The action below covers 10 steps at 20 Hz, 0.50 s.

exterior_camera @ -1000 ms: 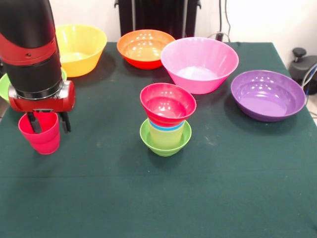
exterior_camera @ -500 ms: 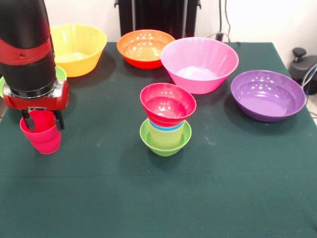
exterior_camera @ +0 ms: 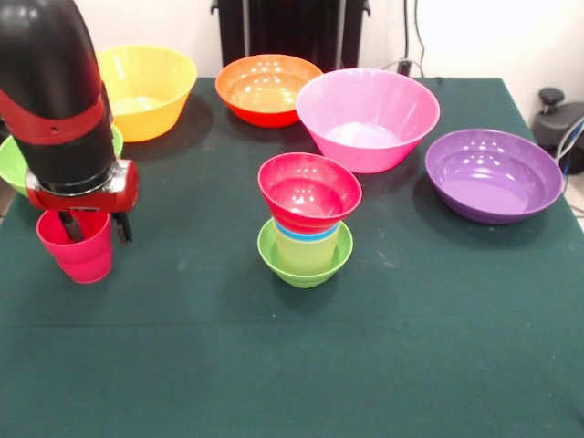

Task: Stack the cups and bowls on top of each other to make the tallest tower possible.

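- Table (exterior_camera: 274, 365): dark green cloth, all items sit on it.
- Arm (exterior_camera: 55, 100): comes down at the view's left, directly over red cup; hides part of green bowl (exterior_camera: 13, 164) behind it.
- Big bowls along far side, well apart from the action: yellow bowl (exterior_camera: 151, 87), orange bowl (exterior_camera: 269, 87), pink bowl (exterior_camera: 370, 114), purple bowl (exterior_camera: 493, 173) off to the right.
- Tower (exterior_camera: 306, 228): mid-table. Lime bowl (exterior_camera: 306, 265) as base, a pale yellow cup and a blue rim nested in it, small red bowl (exterior_camera: 308, 190) on top, tilted toward camera.
- Red cup (exterior_camera: 78, 248): upright on cloth, left of tower, well apart from it.
- Gripper (exterior_camera: 91, 226): fingers fully open, straddling cup's right wall – one inside the mouth, one outside. Looks like a rim pinch to come; wall is not clamped, just bracketed.
- Step in hand, prob: grab red cup for the tower.
- To do it well: get firm pinch on wall before lifting, lift straight up so cup doesn't tip, clear tower's top w/ margin, center over tilted red bowl, lower slow.
- Risk: top bowl already leans, an off-center drop could slide off.
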Motion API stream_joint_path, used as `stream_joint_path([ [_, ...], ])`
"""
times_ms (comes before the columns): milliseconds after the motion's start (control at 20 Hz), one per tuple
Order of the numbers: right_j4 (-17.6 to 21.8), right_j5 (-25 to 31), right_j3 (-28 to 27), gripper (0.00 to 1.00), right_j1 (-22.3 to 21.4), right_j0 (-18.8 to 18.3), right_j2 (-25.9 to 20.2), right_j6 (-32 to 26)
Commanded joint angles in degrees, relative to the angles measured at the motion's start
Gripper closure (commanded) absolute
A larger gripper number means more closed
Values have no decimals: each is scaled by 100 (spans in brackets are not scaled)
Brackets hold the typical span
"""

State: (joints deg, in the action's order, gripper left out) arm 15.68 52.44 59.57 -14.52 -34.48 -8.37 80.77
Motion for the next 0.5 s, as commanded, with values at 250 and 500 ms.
stream_joint_path([
  [250,-246,154,351,0,231,289,-128,724],
  [500,-251,82,297,100,241,312,-61,630],
])
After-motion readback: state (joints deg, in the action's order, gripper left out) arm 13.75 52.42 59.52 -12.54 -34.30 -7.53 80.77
